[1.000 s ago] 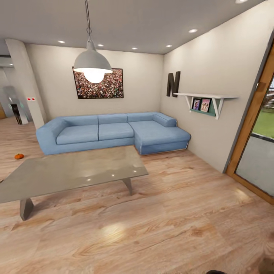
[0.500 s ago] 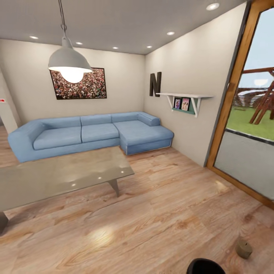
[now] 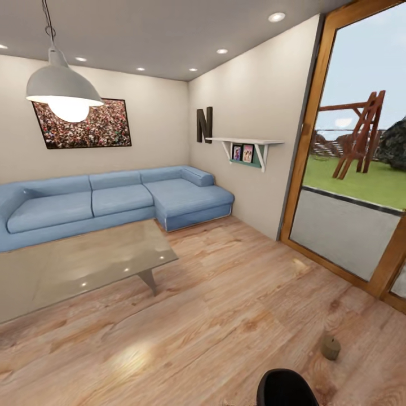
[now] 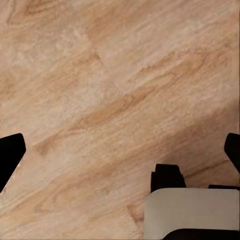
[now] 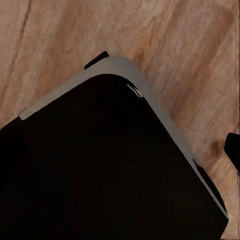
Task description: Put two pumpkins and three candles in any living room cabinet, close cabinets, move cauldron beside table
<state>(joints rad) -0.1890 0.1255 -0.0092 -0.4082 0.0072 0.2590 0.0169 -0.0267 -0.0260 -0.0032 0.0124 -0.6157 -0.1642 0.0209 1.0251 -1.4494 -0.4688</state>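
One candle, a short beige-grey stub, stands on the wood floor at the lower right of the head view, near the glass door. Left of it, a black rounded form cut by the bottom edge looks like the cauldron. The low grey table stands at the left in front of the sofa. The pumpkins and the cabinet are out of view. My left gripper hangs open over bare floor. My right gripper points at the robot's black base, with one fingertip far out at the frame's edge, so it reads as open.
A blue corner sofa lines the back wall under a picture. A pendant lamp hangs over the table. A wood-framed glass door fills the right wall, beside a wall shelf. Open wood floor lies between table and door.
The camera has swung to the right, sliding sofa and table leftward. The orange pumpkin on the floor left the picture; the candle and the black form came further in.
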